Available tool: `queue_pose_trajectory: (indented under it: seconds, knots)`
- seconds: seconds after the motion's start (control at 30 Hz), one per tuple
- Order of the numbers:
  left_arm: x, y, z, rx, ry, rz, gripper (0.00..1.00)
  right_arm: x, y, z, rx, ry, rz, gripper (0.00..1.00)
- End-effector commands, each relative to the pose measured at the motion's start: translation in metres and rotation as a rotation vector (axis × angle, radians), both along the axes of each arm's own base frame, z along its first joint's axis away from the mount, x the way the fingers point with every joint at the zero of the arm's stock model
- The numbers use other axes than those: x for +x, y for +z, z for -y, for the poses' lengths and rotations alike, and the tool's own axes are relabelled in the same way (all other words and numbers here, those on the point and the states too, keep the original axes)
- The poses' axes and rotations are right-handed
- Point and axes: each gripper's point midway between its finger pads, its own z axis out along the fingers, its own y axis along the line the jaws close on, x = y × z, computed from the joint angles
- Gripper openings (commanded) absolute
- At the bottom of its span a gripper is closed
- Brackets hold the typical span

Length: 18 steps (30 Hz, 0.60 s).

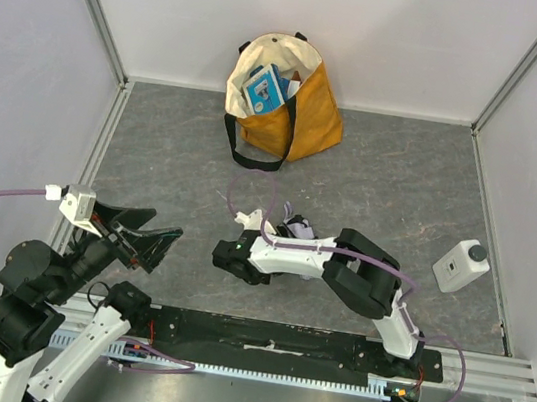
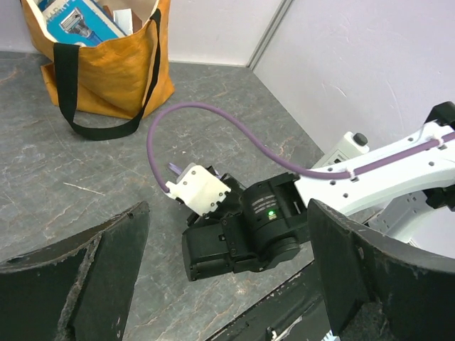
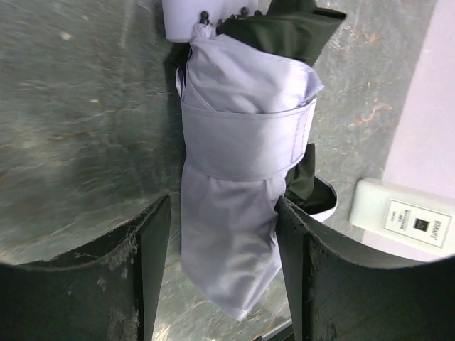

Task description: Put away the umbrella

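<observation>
The umbrella (image 3: 242, 163) is folded, pale lavender, wrapped by its strap, and lies on the grey table. My right gripper (image 3: 224, 270) has one finger on each side of its lower end and is still part open around it. From above, only a lavender bit of the umbrella (image 1: 297, 228) shows behind the right arm, whose gripper (image 1: 245, 256) hangs low over the table's middle. In the left wrist view a sliver of the umbrella (image 2: 174, 168) peeks out behind that gripper. My left gripper (image 1: 147, 234) stands open and empty at the near left, pointed toward the right gripper (image 2: 227, 241).
A mustard-and-cream tote bag (image 1: 302, 115) stands open at the back with blue boxes inside and its black handle hanging forward. A white bottle with a black cap (image 1: 461, 265) stands at the right by the wall. Walls close in three sides.
</observation>
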Motion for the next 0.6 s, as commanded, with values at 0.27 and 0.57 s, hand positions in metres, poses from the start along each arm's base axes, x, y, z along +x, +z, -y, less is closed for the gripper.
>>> queue_pose_trajectory:
  seconds: [0.27, 0.57]
  knots:
    - [0.007, 0.001, 0.0, 0.016, 0.012, 0.007, 0.95, 0.03, 0.005, 0.023, 0.058, -0.034, 0.139, 0.29]
    - [0.015, 0.0, 0.006, 0.023, 0.001, 0.0, 0.95, 0.06, 0.051, 0.004, 0.847, 0.063, -0.116, 0.21]
